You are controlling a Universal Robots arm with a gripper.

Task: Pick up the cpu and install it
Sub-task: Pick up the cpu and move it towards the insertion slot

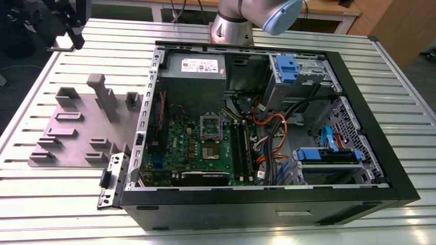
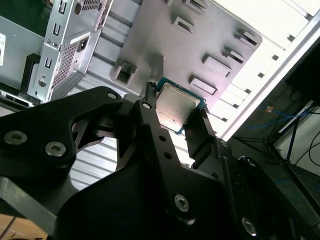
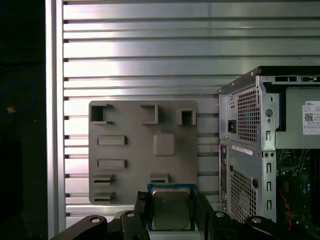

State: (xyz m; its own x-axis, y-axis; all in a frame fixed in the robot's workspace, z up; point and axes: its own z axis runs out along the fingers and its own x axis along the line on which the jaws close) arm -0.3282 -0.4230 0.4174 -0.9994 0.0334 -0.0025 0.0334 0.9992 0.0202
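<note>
Two black fingers (image 2: 154,120) of my gripper (image 2: 176,117) are clamped on the cpu (image 2: 175,106), one on each of two opposite edges. Its silver-grey metal top faces the second wrist view, with a thin blue-green rim showing along two sides. In the first wrist view the chip sits square between my fingers and is held in the air, touching nothing else. Behind it is the grey fixture plate (image 3: 130,150), with its raised blocks and shallow slots.

In the exterior view my gripper hangs over the far corner of the slatted metal table (image 1: 41,204), on the exterior view's left. It is well apart from the open computer case (image 1: 371,132). The fixture plate lies flat on the table just beside the case, also on the exterior view's left.

Inside the case the green motherboard (image 1: 194,153) lies flat with a square socket (image 1: 210,151) near its middle. Just beyond the socket is a rectangular silver frame (image 1: 210,125). A grey power supply box (image 1: 196,81) with a white label sits in the far left corner of the case. Orange and black cables (image 1: 269,127) run beside the board, and blue drive brackets (image 1: 327,153) sit on the exterior view's right. My arm's base (image 1: 232,28) stands on the table behind the case.
</note>
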